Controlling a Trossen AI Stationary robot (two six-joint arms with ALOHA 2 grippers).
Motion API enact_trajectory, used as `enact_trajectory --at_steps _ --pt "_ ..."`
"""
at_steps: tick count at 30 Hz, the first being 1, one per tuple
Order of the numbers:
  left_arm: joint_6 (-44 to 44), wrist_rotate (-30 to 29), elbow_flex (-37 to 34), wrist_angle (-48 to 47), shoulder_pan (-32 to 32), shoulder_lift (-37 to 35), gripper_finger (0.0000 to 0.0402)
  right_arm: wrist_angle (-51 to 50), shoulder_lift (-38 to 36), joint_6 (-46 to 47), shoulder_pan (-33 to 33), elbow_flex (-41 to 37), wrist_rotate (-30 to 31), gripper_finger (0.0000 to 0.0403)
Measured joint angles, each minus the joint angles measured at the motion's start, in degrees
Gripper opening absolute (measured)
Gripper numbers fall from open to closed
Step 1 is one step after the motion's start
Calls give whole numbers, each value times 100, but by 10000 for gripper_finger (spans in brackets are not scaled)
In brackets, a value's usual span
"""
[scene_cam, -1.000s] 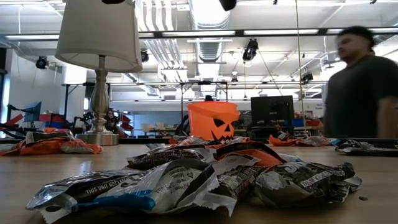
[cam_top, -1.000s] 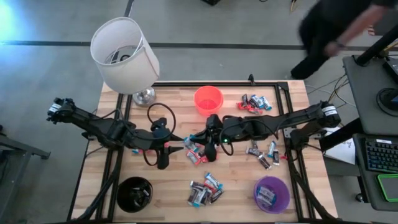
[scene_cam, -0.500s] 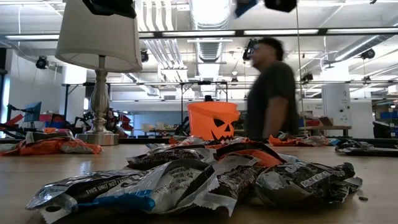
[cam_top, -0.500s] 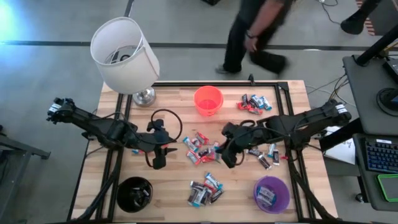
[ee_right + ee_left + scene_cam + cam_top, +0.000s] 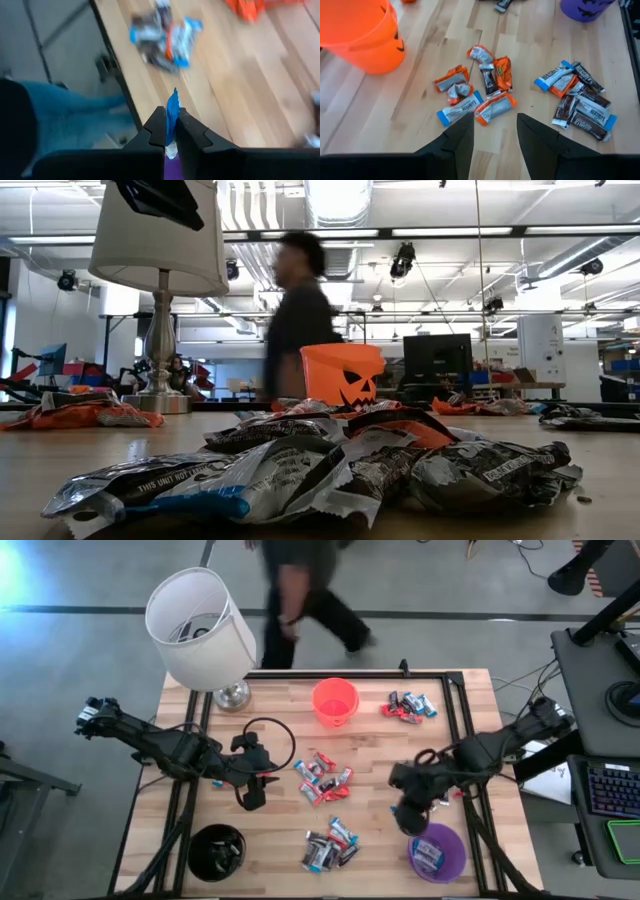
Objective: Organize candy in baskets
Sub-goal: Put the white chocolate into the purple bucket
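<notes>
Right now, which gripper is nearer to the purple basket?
Right. The right gripper hangs just beside the purple basket; the left gripper is far across the table.

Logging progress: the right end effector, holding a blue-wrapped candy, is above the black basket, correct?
Not quite. The right end effector holds the blue-wrapped candy, but it is by the purple basket, not the black basket, as the high view shows.

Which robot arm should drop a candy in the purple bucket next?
The right arm, probably. Its hand is already shut on a blue-wrapped candy and sits just above the purple bucket. The left hand is open, empty and far across the table.
</notes>
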Motion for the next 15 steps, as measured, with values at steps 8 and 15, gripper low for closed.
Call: enact_trajectory --at_steps 8,15 --pt "-150 -74 0 -85 0 0 131 -1364 -106 561 634 -4 -366 12" --pt "-316 -105 0 -110 0 0 132 -1357 -143 846 1032 -4 -701 12"
